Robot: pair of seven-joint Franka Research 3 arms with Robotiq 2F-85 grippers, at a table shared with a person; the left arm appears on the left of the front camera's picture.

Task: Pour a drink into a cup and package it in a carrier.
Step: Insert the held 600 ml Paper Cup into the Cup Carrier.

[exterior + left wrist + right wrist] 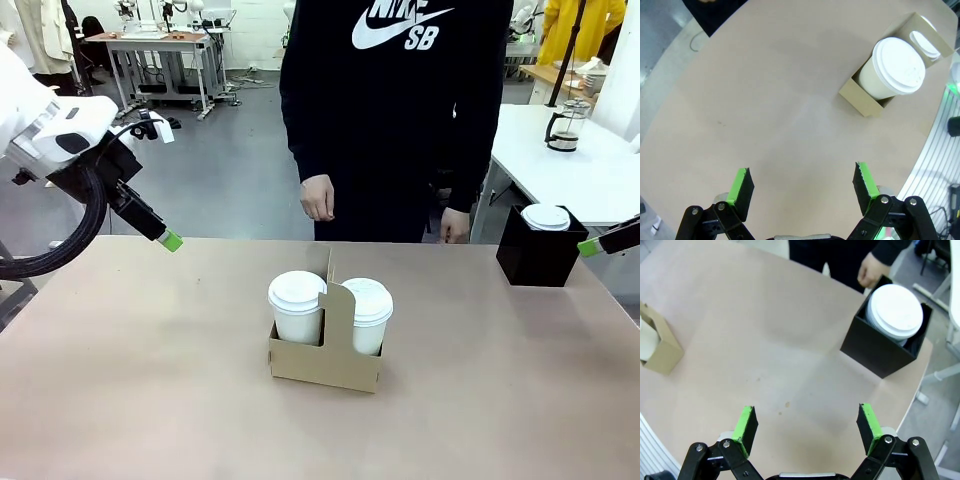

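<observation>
The brown cardboard carrier (325, 365) stands mid-table with two white lidded cups in it, one on the left (297, 305) and its twin on the right (367, 312). A glass press jug (567, 125) sits on the white side table at the far right; its contents are too small to make out. My left gripper (168, 238) hangs open above the table's far left. In the left wrist view it (802, 182) has bare tabletop between its pads, with the carrier (865, 97) and a cup (897, 65) beyond. My right gripper (590, 246) is open at the right edge, also empty (807, 427).
A black box (540, 255) holding white lids (545, 216) stands at the table's far right, just ahead of my right gripper (885, 350). A person in a dark sweatshirt stands at the far edge, hands (318, 197) hanging at their sides.
</observation>
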